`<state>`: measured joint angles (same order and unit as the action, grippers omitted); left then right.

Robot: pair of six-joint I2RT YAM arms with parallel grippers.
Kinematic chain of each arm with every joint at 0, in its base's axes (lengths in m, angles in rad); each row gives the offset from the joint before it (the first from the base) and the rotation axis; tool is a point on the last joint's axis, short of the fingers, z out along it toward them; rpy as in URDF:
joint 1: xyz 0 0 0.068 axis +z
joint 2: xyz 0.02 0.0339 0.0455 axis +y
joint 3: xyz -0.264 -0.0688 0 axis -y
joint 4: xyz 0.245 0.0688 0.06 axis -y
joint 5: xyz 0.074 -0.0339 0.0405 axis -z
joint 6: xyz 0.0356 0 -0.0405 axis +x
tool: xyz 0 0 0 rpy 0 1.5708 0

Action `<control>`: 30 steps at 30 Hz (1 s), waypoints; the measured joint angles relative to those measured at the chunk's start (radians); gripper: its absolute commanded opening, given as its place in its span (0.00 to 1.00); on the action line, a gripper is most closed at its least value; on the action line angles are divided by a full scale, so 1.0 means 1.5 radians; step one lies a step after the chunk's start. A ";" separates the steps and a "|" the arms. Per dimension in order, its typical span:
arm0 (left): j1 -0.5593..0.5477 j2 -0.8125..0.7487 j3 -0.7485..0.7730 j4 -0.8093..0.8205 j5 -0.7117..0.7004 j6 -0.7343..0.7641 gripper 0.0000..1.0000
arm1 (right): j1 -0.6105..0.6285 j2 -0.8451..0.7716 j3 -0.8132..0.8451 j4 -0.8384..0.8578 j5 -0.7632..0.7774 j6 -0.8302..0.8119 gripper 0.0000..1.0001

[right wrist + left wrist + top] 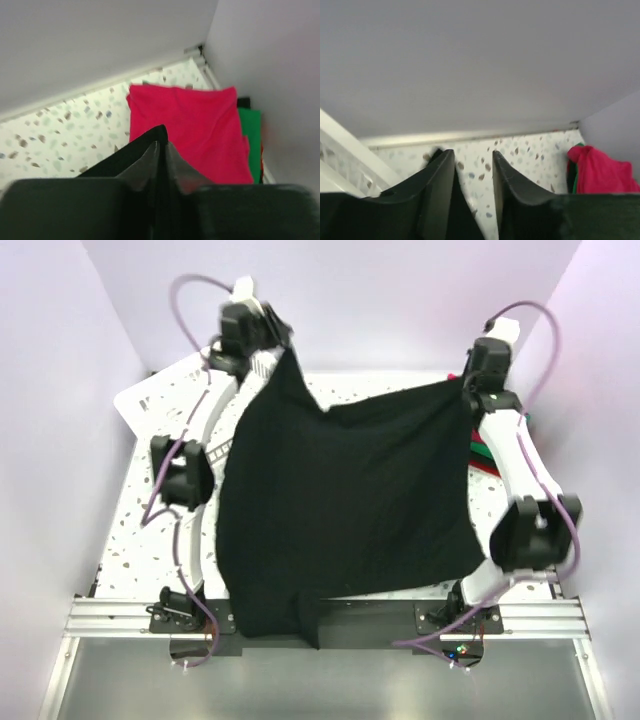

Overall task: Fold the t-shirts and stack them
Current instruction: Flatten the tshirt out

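Black t-shirt (340, 510) spans frame centre above the surface (130, 540), hem drooping at bottom centre. Soft, light and limp; best gripped at its corners. Right pincer (161, 150) is clenched on one corner, upper right. Left pincer (474, 157) stands parted, upper left. Magenta t-shirt (190, 125) lies folded beyond. No legible writing.

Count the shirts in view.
5. A big black shirt hangs spread in the middle; stacked in the far right corner: pink shirt on top, green shirt, black sliver, red sliver. More may be hidden.
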<state>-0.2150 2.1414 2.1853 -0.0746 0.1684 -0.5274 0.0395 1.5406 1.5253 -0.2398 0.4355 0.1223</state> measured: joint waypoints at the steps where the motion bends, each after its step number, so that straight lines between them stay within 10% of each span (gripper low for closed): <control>1: -0.004 0.049 0.010 -0.018 0.003 0.001 0.57 | -0.005 0.036 0.000 0.000 -0.001 0.005 0.36; 2: -0.008 0.085 0.011 -0.036 0.003 0.003 0.61 | -0.009 0.076 0.001 -0.005 -0.004 0.011 0.67; 5: -0.020 0.123 -0.005 -0.085 0.004 0.008 0.71 | -0.018 0.162 0.021 -0.047 -0.020 0.015 0.94; 18: -0.109 -0.308 -0.292 -0.060 0.000 0.050 0.74 | -0.003 0.040 0.051 -0.100 -0.222 0.026 0.99; 30: -0.139 -0.456 -0.727 -0.189 -0.014 0.005 0.74 | 0.100 -0.063 -0.242 -0.158 -0.381 0.104 0.99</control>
<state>-0.4240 1.4570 1.0950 -0.3584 0.1471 -0.5205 0.1890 1.4464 1.1629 -0.4770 -0.1364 0.2779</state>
